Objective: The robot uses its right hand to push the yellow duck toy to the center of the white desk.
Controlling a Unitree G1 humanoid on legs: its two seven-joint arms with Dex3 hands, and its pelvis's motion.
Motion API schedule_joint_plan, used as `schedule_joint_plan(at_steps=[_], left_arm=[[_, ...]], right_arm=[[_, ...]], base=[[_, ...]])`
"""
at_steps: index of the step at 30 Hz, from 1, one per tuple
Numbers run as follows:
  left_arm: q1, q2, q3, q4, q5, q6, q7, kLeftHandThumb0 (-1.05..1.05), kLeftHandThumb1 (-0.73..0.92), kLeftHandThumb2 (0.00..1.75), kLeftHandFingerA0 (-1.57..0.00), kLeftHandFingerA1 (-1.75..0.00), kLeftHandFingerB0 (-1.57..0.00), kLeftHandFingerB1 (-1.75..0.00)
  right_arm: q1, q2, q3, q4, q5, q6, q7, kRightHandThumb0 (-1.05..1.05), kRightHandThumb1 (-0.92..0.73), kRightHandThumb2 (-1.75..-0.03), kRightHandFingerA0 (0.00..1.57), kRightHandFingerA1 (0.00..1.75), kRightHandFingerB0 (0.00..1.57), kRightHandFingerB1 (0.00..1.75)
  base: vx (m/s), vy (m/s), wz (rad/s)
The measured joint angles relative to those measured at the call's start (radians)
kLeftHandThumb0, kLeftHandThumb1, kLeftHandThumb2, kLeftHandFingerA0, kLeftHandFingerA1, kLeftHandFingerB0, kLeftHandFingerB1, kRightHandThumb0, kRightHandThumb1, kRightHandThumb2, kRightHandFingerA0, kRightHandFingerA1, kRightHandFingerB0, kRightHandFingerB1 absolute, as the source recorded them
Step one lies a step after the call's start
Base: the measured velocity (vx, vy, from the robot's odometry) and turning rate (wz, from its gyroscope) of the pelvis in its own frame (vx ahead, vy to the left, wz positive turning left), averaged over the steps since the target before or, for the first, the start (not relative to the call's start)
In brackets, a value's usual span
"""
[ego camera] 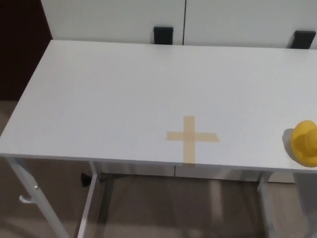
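A yellow duck toy (pixel 305 142) sits on the white desk (pixel 124 94) at its front right corner, cut off by the picture's right edge so its beak is hidden. A tan tape cross (pixel 191 138) marks the desk near the front edge, well to the left of the duck. Neither of my hands shows in the head view.
White cabinet doors stand behind the desk, with two black brackets (pixel 163 34) (pixel 303 38) at the desk's back edge. A dark panel (pixel 22 44) fills the far left. Below the front edge are the desk's metal legs (pixel 27 196) and a beige floor.
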Motion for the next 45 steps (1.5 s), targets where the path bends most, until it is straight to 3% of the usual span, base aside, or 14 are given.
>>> schedule_joint_plan(at_steps=[1, 2, 3, 4, 10, 11, 14, 21, 24, 31, 38, 40, 44, 45], left_arm=[[0.000, -0.001, -0.001, 0.000, 0.000, -0.001, 0.001, -0.12, -0.42, 1.28, -1.41, -0.87, -1.33, -0.84], [-0.002, -0.003, -0.004, 0.000, 0.001, -0.003, 0.003, -0.09, -0.41, 1.27, -1.39, -0.88, -1.35, -0.85], [-0.002, -0.003, -0.004, 0.000, 0.001, -0.008, 0.004, -0.09, -0.41, 1.27, -1.39, -0.88, -1.35, -0.85], [0.001, -0.003, -0.004, 0.001, 0.000, -0.008, 0.004, -0.13, -0.39, 1.25, -1.33, -0.90, -1.28, -0.86], [0.003, -0.004, -0.007, -0.001, 0.000, -0.008, 0.004, -0.09, -0.41, 1.34, -1.36, -0.85, -1.33, -0.82], [0.004, -0.004, -0.009, 0.000, 0.000, -0.008, 0.004, -0.07, -0.43, 1.34, -1.34, -0.94, -1.30, -0.88], [0.005, -0.005, -0.010, 0.000, 0.000, -0.008, 0.004, -0.07, -0.43, 1.34, -1.34, -0.94, -1.30, -0.88], [0.004, -0.007, -0.013, -0.001, 0.000, -0.008, 0.004, -0.21, -0.36, 1.23, -1.36, -0.89, -1.33, -0.86], [0.002, -0.008, -0.016, -0.001, 0.000, -0.008, 0.004, -0.10, -0.44, 1.33, -1.36, -0.94, -1.32, -0.88], [-0.001, -0.016, -0.019, -0.001, 0.000, -0.008, 0.010, -0.12, -0.42, 1.27, -1.36, -0.90, -1.37, -0.86], [-0.001, -0.019, -0.023, -0.010, 0.001, -0.008, 0.013, -0.06, -0.45, 1.33, -1.35, -0.93, -1.29, -0.87], [0.000, -0.023, -0.024, -0.015, 0.000, -0.008, 0.013, 0.08, -0.42, 1.25, -1.32, -0.99, -1.31, -0.94], [-0.008, -0.041, 0.020, -0.010, -0.019, -0.007, -0.002, 0.06, -0.45, 1.28, -1.34, -0.96, -1.36, -0.94], [-0.013, -0.046, 0.033, -0.010, -0.024, -0.007, -0.009, 0.17, -0.43, 1.45, -1.37, -0.94, -1.44, -0.91]], right_arm=[[-0.012, 0.023, 0.018, -0.020, 0.000, 0.007, 0.001, -0.90, -0.92, -0.76, 0.20, 0.34, 0.15, 0.29], [-0.025, 0.061, 0.049, -0.053, -0.002, 0.022, 0.003, -0.91, -0.80, -0.92, 0.16, 0.41, 0.17, 0.38], [-0.029, 0.078, 0.065, -0.068, -0.003, 0.035, 0.003, -0.91, -0.80, -0.92, 0.16, 0.41, 0.17, 0.38], [-0.035, 0.096, 0.081, -0.088, -0.003, 0.052, 0.002, -0.86, -0.92, -0.76, 0.19, 0.38, 0.13, 0.32], [-0.062, 0.187, 0.169, -0.153, -0.019, 0.128, -0.004, -0.87, -0.92, -0.75, 0.21, 0.37, 0.13, 0.32], [-0.064, 0.194, 0.177, -0.151, -0.024, 0.136, -0.006, -0.88, -0.92, -0.76, 0.21, 0.37, 0.11, 0.31], [-0.066, 0.204, 0.191, -0.150, -0.033, 0.156, -0.009, -0.88, -0.92, -0.76, 0.21, 0.37, 0.11, 0.31], [-0.080, 0.255, 0.202, -0.124, -0.036, 0.194, -0.025, -0.87, -0.92, -0.77, 0.24, 0.42, 0.14, 0.35], [-0.082, 0.281, 0.214, -0.104, -0.041, 0.195, -0.029, -0.86, -0.92, -0.79, 0.26, 0.43, 0.15, 0.35], [-0.083, 0.336, 0.244, -0.087, -0.059, 0.199, -0.048, -0.90, -0.91, -0.79, 0.28, 0.41, 0.17, 0.35], [-0.084, 0.380, 0.265, -0.076, -0.082, 0.204, -0.089, -0.85, -0.92, -0.82, 0.39, 0.46, 0.26, 0.39], [-0.084, 0.389, 0.268, -0.072, -0.088, 0.205, -0.099, -0.88, -0.92, -0.81, 0.41, 0.46, 0.29, 0.40], [-0.090, 0.407, 0.276, -0.069, -0.097, 0.205, -0.125, -0.88, -0.91, -0.83, 0.42, 0.49, 0.30, 0.41], [-0.094, 0.415, 0.277, -0.068, -0.100, 0.205, -0.133, -0.88, -0.92, -0.80, 0.42, 0.46, 0.31, 0.39]], base=[[0.00, 0.000, 0.00], [0.00, 0.000, 0.00], [0.00, 0.000, 0.00], [0.00, 0.000, 0.00], [0.00, 0.000, 0.00], [0.00, 0.000, 0.00], [0.00, 0.000, 0.00], [0.00, 0.000, 0.00], [0.00, 0.000, 0.00], [0.00, 0.000, 0.00], [0.00, 0.000, 0.00], [0.00, 0.000, 0.00], [0.00, 0.000, 0.00], [0.00, 0.000, 0.00]])
